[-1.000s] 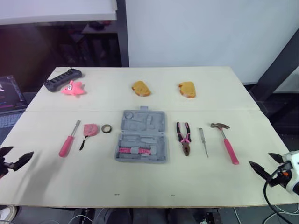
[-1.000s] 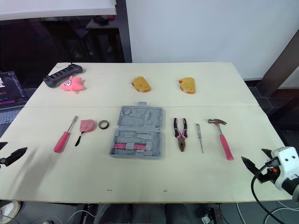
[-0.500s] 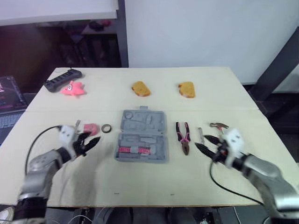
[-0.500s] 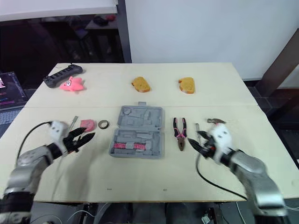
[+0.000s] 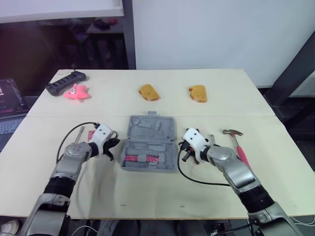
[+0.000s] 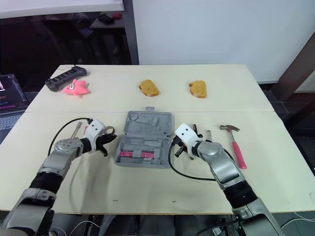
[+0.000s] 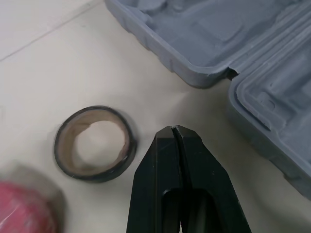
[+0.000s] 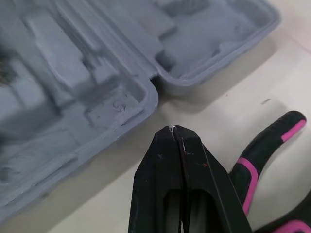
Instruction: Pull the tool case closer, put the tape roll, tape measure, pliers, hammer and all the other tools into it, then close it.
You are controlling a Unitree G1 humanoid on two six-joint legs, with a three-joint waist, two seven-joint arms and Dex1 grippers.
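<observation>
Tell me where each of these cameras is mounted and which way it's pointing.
Left eye view: head, facing forward and down over the table and open tool case; left arm and right arm show.
Right eye view: beside it, same scene.
Left wrist view: along the shut left claw, toward the tape roll.
Right wrist view: along the shut right claw, toward the pliers.
Both wrist views share the tool case's edge.

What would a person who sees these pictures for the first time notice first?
The open grey case lies in the middle, with a shut gripper at each side of it: the left gripper beside the tape roll, the right gripper beside the pliers. The pink-handled hammer lies farther right, and a pink toy sits at the far left.
</observation>
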